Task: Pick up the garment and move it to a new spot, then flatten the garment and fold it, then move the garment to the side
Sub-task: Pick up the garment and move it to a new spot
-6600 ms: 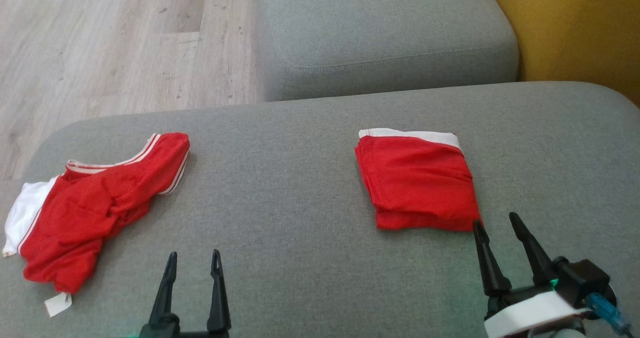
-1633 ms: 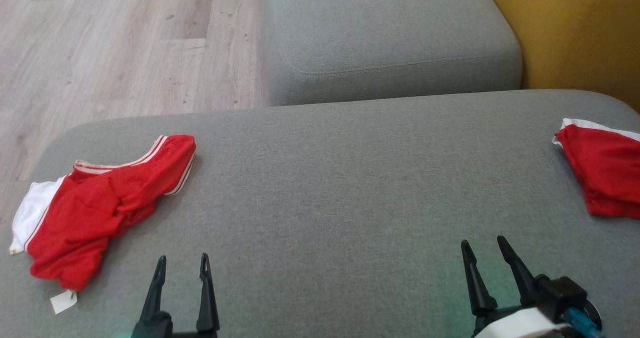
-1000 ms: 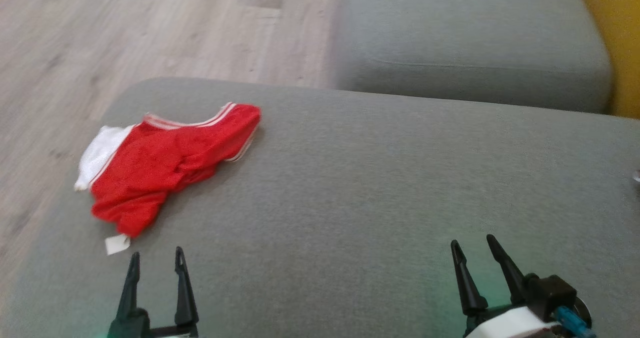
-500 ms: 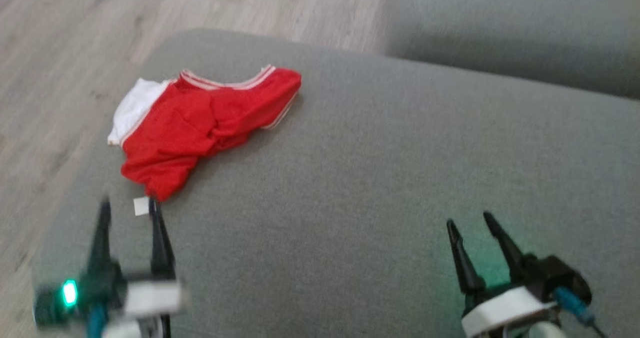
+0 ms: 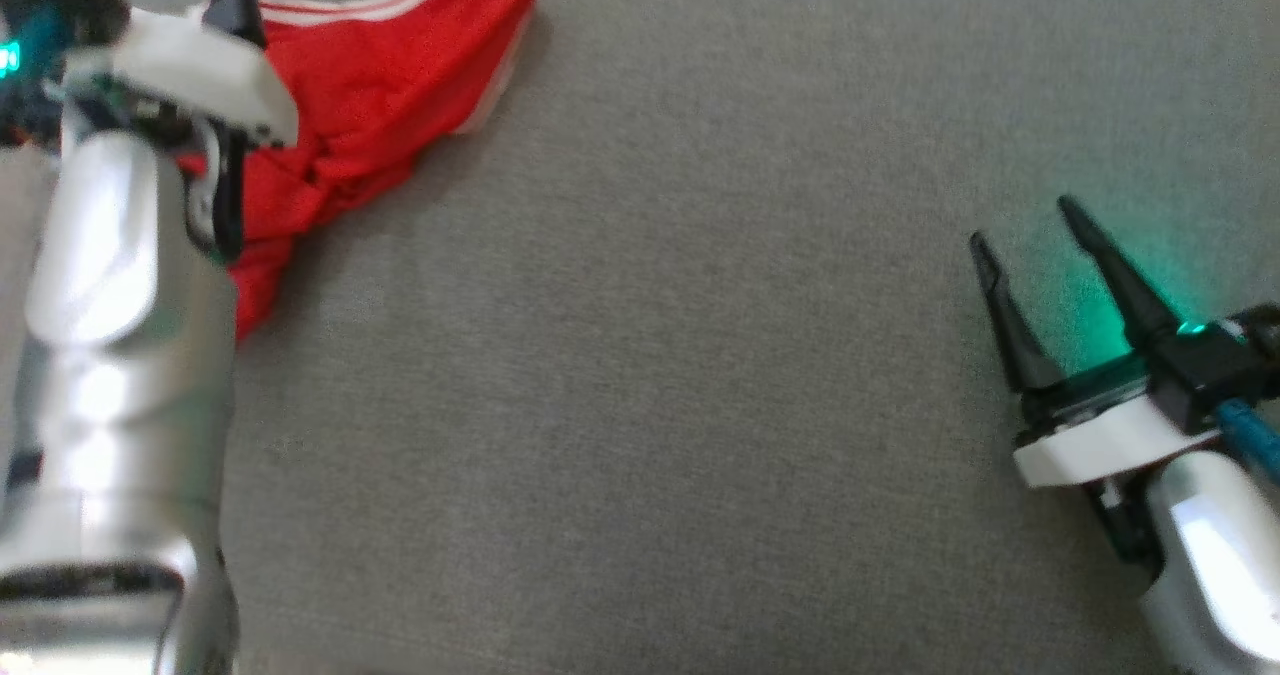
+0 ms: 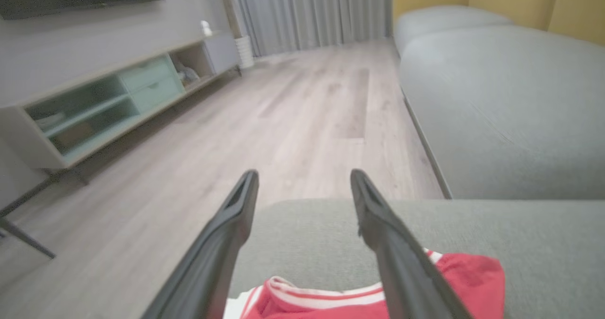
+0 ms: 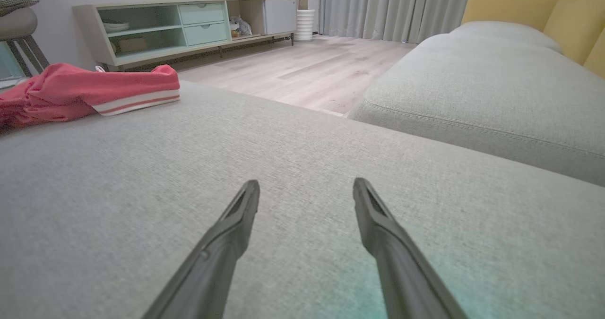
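Head view, from the near edge up: your left forearm (image 5: 100, 355) rises pale along the left side. Your right gripper (image 5: 1022, 221) sits at the lower right, its jaws spread with nothing between them, over bare grey sofa seat (image 5: 650, 375) where a green glow tints the fabric. Whether the tips touch the fabric you cannot tell. Farther up, at the upper left, the garment (image 5: 380, 75) lies crumpled on the seat: red cloth with white-striped trim along its far edge. The top of that forearm covers its left part, and it lies well apart from the right gripper.

In the left wrist view your left gripper (image 6: 303, 175) has its jaws spread wide and empty, above the garment. The red cloth and striped trim show at the bottom of the frame, between the jaws and to the right of them. Whether they touch it you cannot tell. Past the garment comes the rounded edge of the seat, then the wood floor (image 6: 293, 120). A second grey cushion (image 6: 496, 101) lies on the right, a low cabinet (image 6: 118, 92) runs along the left wall, and grey curtains (image 6: 312, 12) hang at the far end.

In the right wrist view the parted jaws point across the bare seat. The garment lies far off to their left near the seat's edge, with the cabinet beyond it.
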